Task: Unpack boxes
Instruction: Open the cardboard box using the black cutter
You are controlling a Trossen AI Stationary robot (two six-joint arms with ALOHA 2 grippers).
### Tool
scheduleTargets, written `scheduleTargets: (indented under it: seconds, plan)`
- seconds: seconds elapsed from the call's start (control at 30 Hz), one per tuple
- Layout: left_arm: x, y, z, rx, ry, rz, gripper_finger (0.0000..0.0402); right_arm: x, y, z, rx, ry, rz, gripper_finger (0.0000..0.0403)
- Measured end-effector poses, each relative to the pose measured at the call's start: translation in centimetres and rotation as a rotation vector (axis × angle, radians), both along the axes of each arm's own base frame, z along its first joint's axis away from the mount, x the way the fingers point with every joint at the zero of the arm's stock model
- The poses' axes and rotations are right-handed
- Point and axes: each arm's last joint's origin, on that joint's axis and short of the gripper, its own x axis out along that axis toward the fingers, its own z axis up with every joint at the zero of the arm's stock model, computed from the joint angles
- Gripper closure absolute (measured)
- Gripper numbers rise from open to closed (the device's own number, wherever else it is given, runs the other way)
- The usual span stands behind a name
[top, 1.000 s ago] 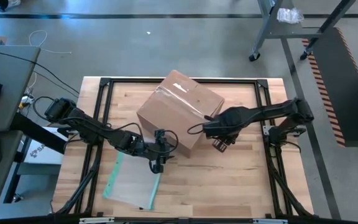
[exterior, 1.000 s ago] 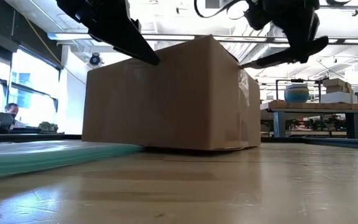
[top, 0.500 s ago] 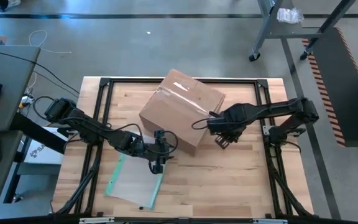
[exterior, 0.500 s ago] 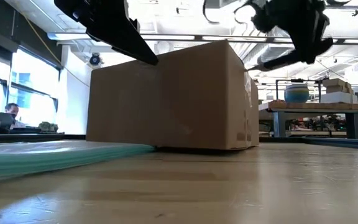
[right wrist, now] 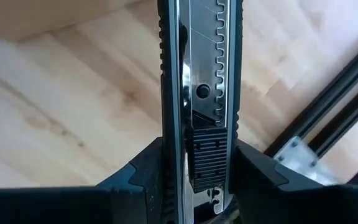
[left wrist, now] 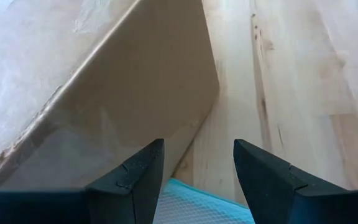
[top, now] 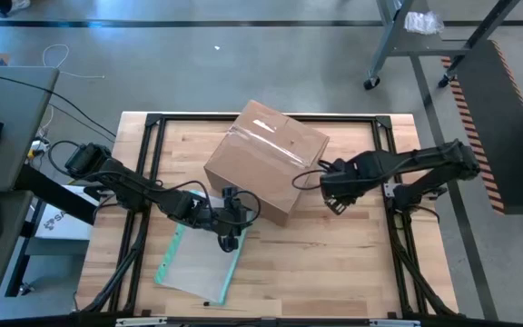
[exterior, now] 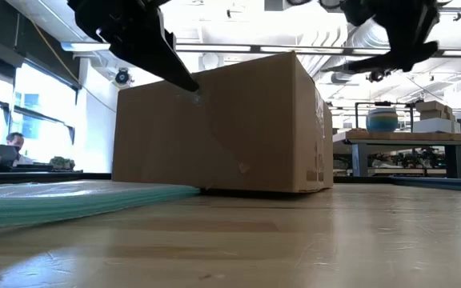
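Observation:
The brown cardboard box (top: 266, 159) stands on its bottom in the middle of the table, with clear tape over its top seam (top: 261, 129). My left gripper (top: 232, 229) is open, close to the box's near-left side (left wrist: 123, 87), over the clear pouch's teal edge (left wrist: 191, 205). My right gripper (top: 338, 202) hangs above the table to the right of the box, shut on a utility knife (right wrist: 197, 93). In the low view it is up at the right (exterior: 402, 44). My left gripper: I cannot tell whether a finger (left wrist: 135, 177) touches the box's side. My right gripper pinches the utility knife's handle at its ribbed slider (right wrist: 204, 155) between the two fingers. The fingers point down from above, and the knife lies across them. The knife is clear of the table and of the box.
A flat clear pouch (top: 193, 263) with teal edges lies on the near left of the table. A black frame (top: 389, 123) runs along the table's edges. Bare wood (top: 334, 263) lies near and right of the box.
My right gripper has moved with the knife toward the table's right edge and a little up, away from the box's right side. The box has turned a little on the table.

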Motion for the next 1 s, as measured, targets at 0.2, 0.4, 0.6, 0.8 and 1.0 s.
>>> scheduleTargets:
  seconds: [0.2,0.4,0.6,0.8,1.0]
  plan:
    - [0.0,0.0,0.0,0.010,0.002,-0.013,0.0225,0.5,-2.1,-1.2,0.006,0.098,0.180,0.0277]
    - [0.0,-0.1,0.0,0.001,0.003,-0.014,0.0225,-0.1,-3.6,-3.1,0.028,0.212,0.284,0.0277]
    - [0.0,-0.1,0.0,-0.003,0.003,-0.018,0.0225,0.0,-4.2,-2.6,0.024,0.208,0.329,0.0277]
    - [0.2,0.4,0.1,0.015,-0.012,0.001,0.0225,0.5,-4.0,-1.7,0.044,0.170,0.384,0.0277]
    - [0.5,1.2,0.2,0.012,-0.014,0.016,0.0225,0.6,-4.0,-1.8,0.025,0.183,0.374,0.0277]
